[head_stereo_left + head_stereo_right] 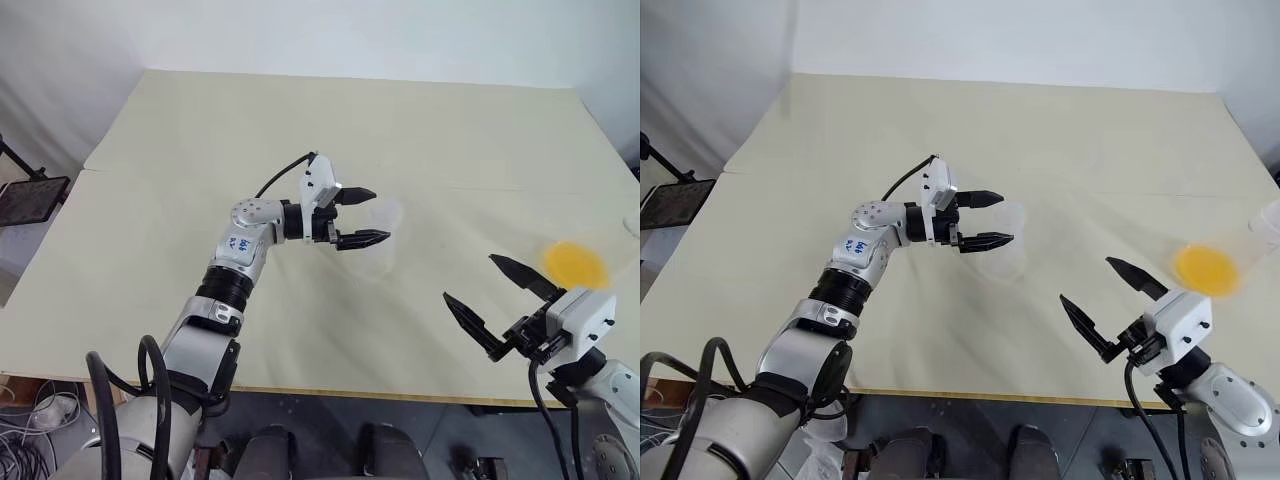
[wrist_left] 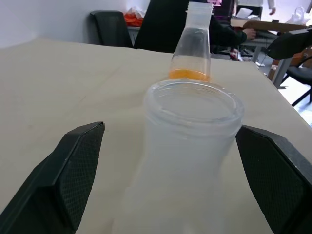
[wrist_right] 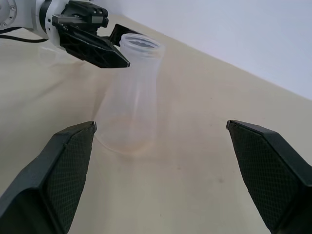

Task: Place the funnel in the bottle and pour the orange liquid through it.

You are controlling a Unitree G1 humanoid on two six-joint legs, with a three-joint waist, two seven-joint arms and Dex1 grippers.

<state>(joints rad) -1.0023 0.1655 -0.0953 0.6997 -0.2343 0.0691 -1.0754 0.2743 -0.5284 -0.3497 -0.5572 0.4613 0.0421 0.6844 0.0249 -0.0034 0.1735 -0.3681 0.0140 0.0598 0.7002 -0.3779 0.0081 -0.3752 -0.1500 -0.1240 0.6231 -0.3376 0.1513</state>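
The clear bottle (image 3: 130,97) stands upright mid-table, its mouth (image 2: 194,100) uncovered. My left gripper (image 1: 380,214) is open, one black finger on each side of the bottle's neck with a gap on both sides. The orange liquid (image 1: 575,263) sits in the bottom of a clear conical flask (image 2: 191,46) to the bottle's right. My right gripper (image 1: 469,277) is open with nothing in it, near the table's front right edge, just short of the flask and pointing towards the bottle. The funnel is faintly in view on the table behind my left gripper.
The cream table (image 1: 300,110) has wide bare areas at the back and left. A clear thing (image 1: 1267,228) is cut off at the right edge. A black stand (image 1: 30,198) is beside the table's left edge. A person's hand and sleeve (image 2: 229,31) are beyond the table.
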